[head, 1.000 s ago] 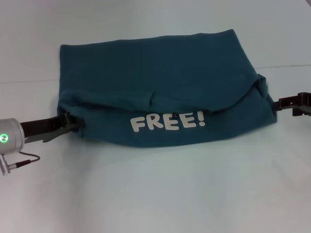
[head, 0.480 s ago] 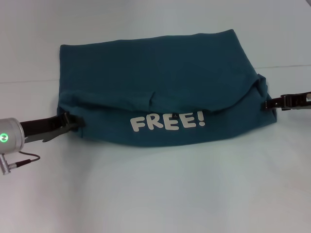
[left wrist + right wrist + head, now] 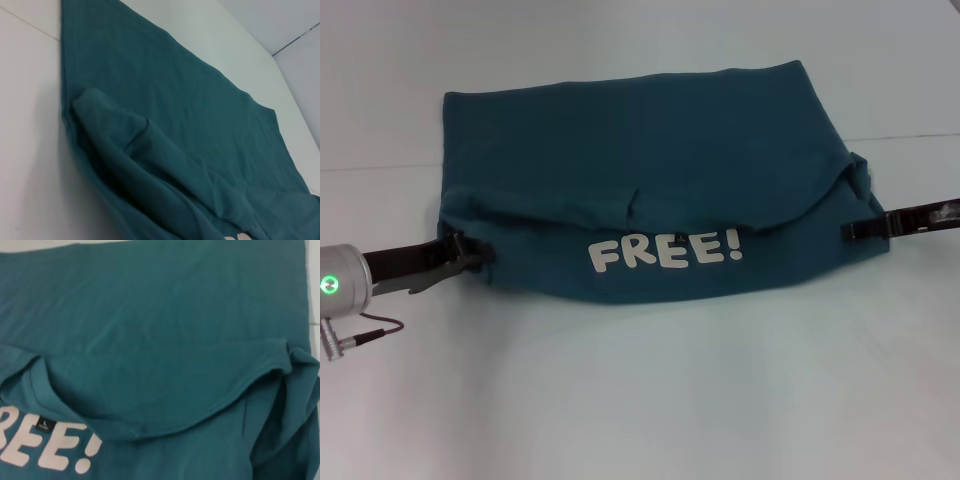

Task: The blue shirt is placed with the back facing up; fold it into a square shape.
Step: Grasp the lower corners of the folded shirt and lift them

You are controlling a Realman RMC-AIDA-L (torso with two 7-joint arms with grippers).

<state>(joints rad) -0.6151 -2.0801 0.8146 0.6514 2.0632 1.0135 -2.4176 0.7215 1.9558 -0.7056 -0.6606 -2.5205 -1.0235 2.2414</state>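
Observation:
The blue shirt (image 3: 650, 150) lies spread across the white table, plain teal at the far side. Along its near edge a bunched fold shows the white letters "FREE!" (image 3: 665, 250). My left gripper (image 3: 468, 253) is at the left end of that fold, touching the cloth. My right gripper (image 3: 850, 231) reaches in low from the right, its tip over the shirt's right end. In the left wrist view the shirt (image 3: 175, 125) fills much of the frame with a rumpled ridge. In the right wrist view the shirt (image 3: 150, 315) shows a curved collar edge, a small black label (image 3: 44, 424) and part of the letters (image 3: 45, 442).
The white table (image 3: 640, 400) stretches wide in front of the shirt and on both sides. A thin seam (image 3: 910, 138) crosses the surface behind the shirt. The silver wrist of my left arm (image 3: 335, 283), with a green light and a cable, sits at the left edge.
My right gripper has slid leftward from beyond the shirt's right end until its tip is over the cloth. The left gripper and the shirt have not moved.

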